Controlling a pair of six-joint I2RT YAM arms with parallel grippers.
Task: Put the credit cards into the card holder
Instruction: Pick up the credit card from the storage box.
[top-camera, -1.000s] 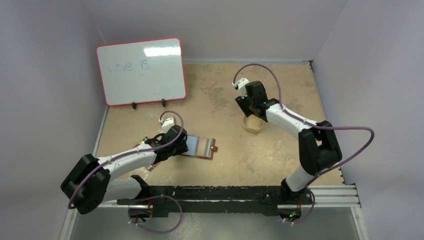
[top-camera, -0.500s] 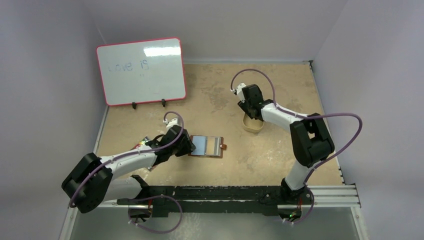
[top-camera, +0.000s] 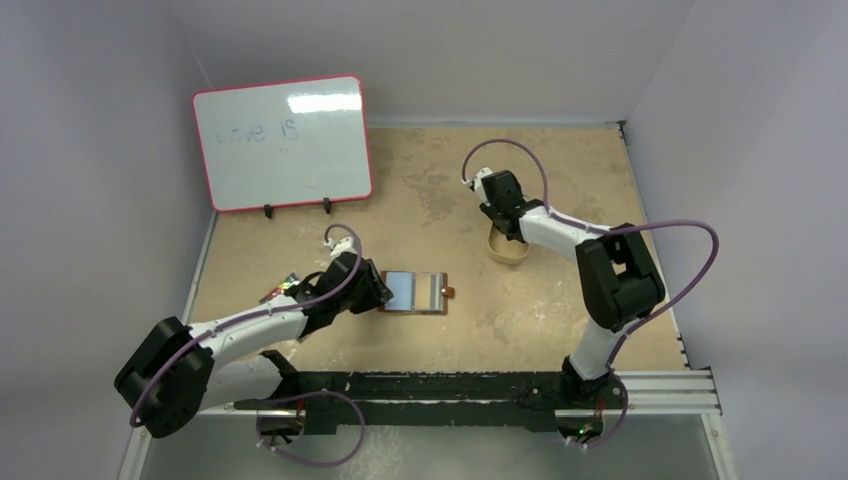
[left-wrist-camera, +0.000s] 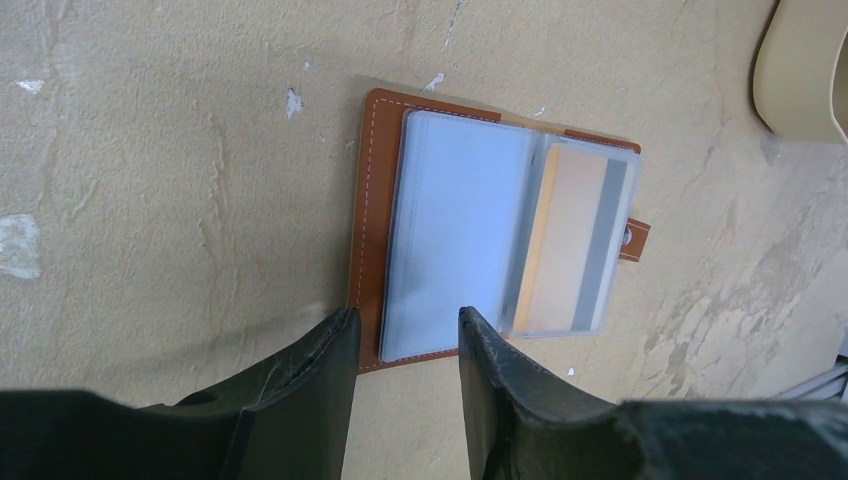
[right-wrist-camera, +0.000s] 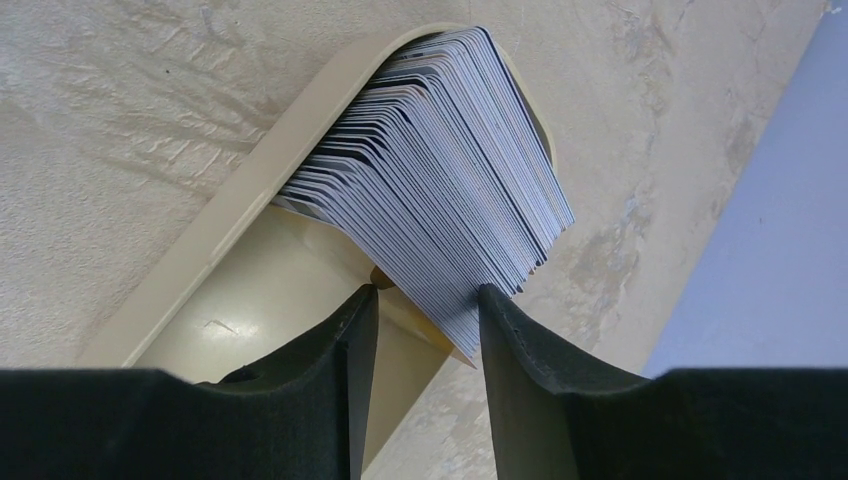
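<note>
The brown card holder (top-camera: 415, 292) lies open on the table, with clear sleeves showing in the left wrist view (left-wrist-camera: 372, 200). One gold credit card (left-wrist-camera: 572, 250) with a dark stripe sits in its right sleeve. My left gripper (left-wrist-camera: 408, 330) is open, its tips over the holder's near left edge; it also shows in the top view (top-camera: 372, 293). A thick stack of pale credit cards (right-wrist-camera: 450, 170) leans in a tan oval tin (right-wrist-camera: 250, 270). My right gripper (right-wrist-camera: 428, 305) is open, its fingers straddling the stack's lower corner; in the top view (top-camera: 497, 222) it is over the tin (top-camera: 507, 250).
A whiteboard (top-camera: 283, 142) with a red frame stands at the back left. The holder's snap tab (left-wrist-camera: 632, 238) points right. Walls close the table at the left, back and right. The arm bases and a black rail (top-camera: 450, 385) run along the near edge.
The card holder has slid a little to the right with my left gripper behind it. My right gripper has dropped closer to the tin and the card stack.
</note>
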